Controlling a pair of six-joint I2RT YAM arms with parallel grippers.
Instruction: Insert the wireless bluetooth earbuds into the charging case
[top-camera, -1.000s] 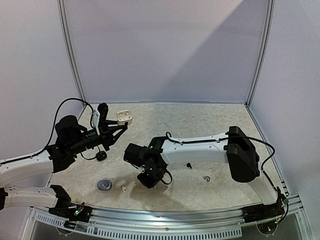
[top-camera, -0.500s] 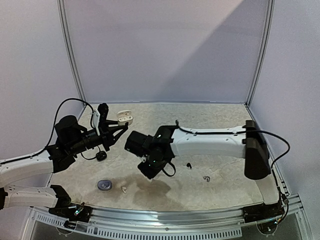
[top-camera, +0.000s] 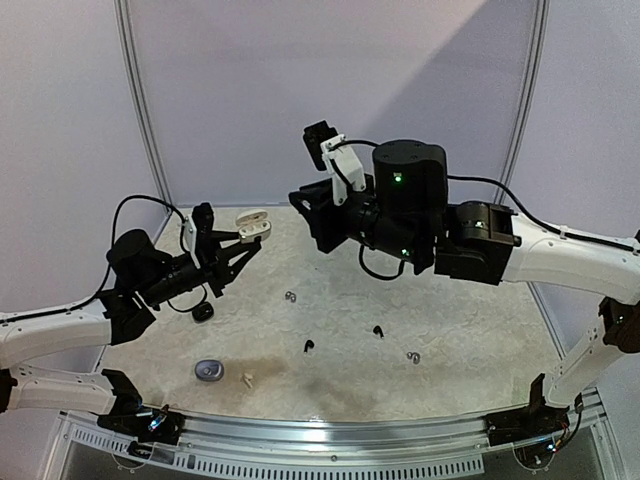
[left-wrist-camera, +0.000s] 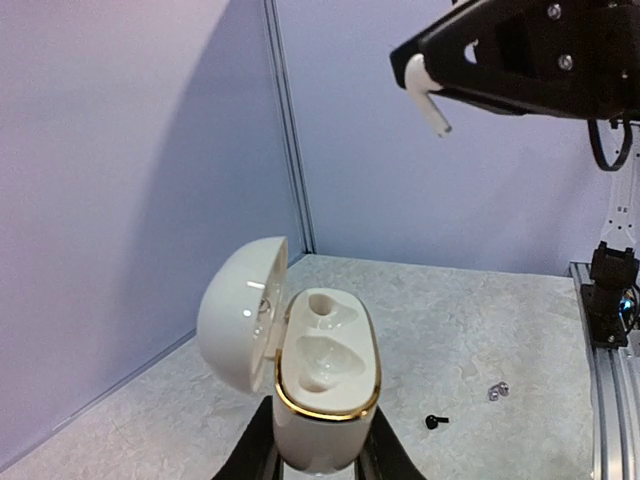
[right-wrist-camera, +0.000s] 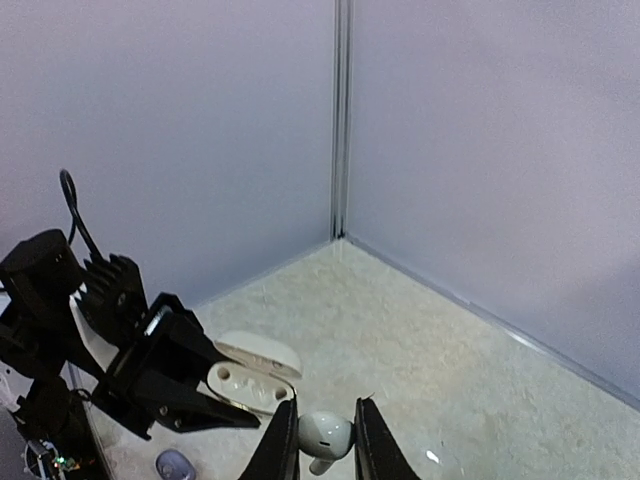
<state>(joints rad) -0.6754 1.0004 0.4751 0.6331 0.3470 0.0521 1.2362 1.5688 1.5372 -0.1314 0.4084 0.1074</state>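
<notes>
My left gripper (top-camera: 247, 240) is shut on an open white charging case with a gold rim (left-wrist-camera: 325, 365), held upright above the table; both its wells are empty and the lid leans left. The case also shows in the top view (top-camera: 253, 226) and the right wrist view (right-wrist-camera: 250, 385). My right gripper (top-camera: 298, 200) is raised high and shut on a white earbud (right-wrist-camera: 325, 435), stem down, to the right of and above the case. That earbud shows in the left wrist view (left-wrist-camera: 425, 92). On the table lie another white earbud (top-camera: 246, 377), two black earbuds (top-camera: 308, 346) (top-camera: 378, 330) and two silvery ones (top-camera: 290, 296) (top-camera: 413, 357).
A grey-blue case (top-camera: 209, 370) lies near the front left, and a black case (top-camera: 203, 312) sits under the left arm. Purple walls enclose the back and sides. The table's metal rail (top-camera: 330, 425) runs along the front edge.
My right arm has lifted from low over the front middle of the table, up and back, carrying the white earbud. My left gripper has raised the open case slightly.
</notes>
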